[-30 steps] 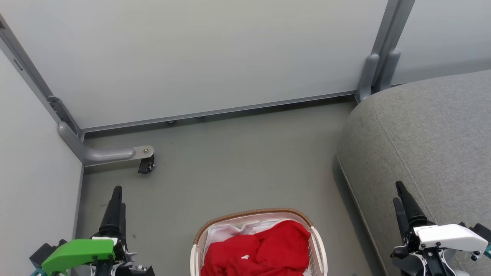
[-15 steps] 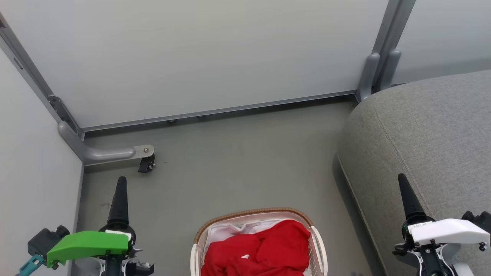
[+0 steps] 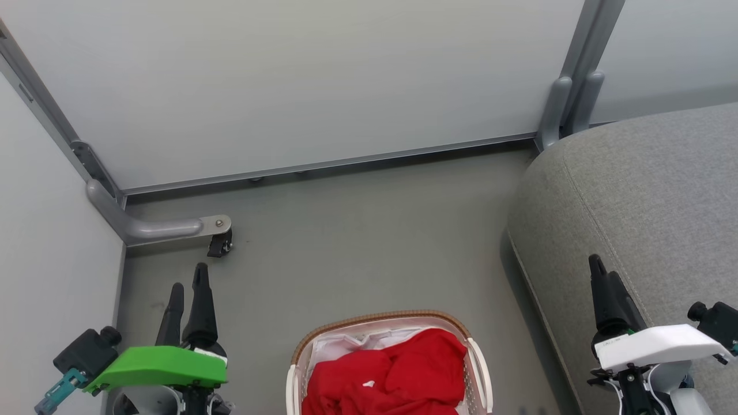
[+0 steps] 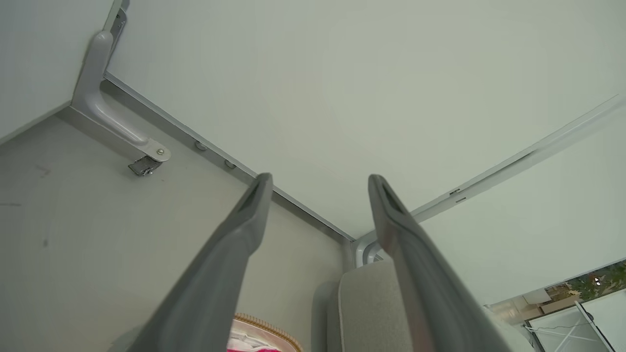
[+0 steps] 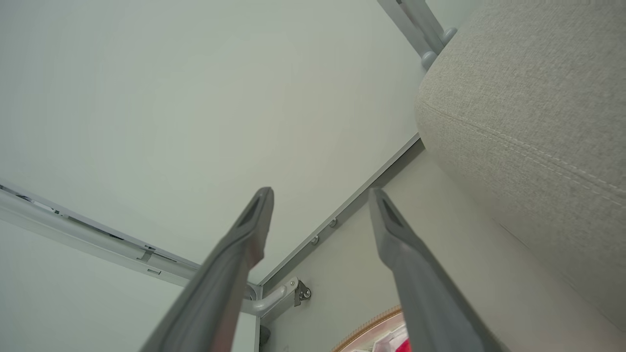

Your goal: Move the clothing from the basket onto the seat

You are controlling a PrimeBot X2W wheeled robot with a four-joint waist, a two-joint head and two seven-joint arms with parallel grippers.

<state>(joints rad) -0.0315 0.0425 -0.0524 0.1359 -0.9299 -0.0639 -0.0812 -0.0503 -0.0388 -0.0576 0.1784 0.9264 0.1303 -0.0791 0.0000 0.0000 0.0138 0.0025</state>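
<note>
The clothing [image 3: 398,374] is a heap of bright red fabric with a small white label, lying in the basket [image 3: 380,320] at the bottom middle of the head view. The basket's brown woven rim [image 4: 261,325] also peeks in low in the left wrist view. The grey seat [image 3: 646,196] fills the right side. My left gripper [image 3: 188,279] hovers open over the floor, left of the basket. My right gripper [image 3: 597,268] hangs over the seat's front edge, right of the basket. In the wrist views both left gripper [image 4: 320,178] and right gripper [image 5: 320,193] stand open and hold nothing.
Pale partition walls [image 3: 323,80] close the back and left. A grey metal foot with a black caster [image 3: 218,242] juts onto the grey floor [image 3: 357,242] at the left corner. Upright grey posts [image 3: 568,98] stand by the seat's back corner.
My left gripper has turned about its wrist, so both fingers now show apart, and it has moved slightly right. My right gripper has risen a little. The clothing has not moved.
</note>
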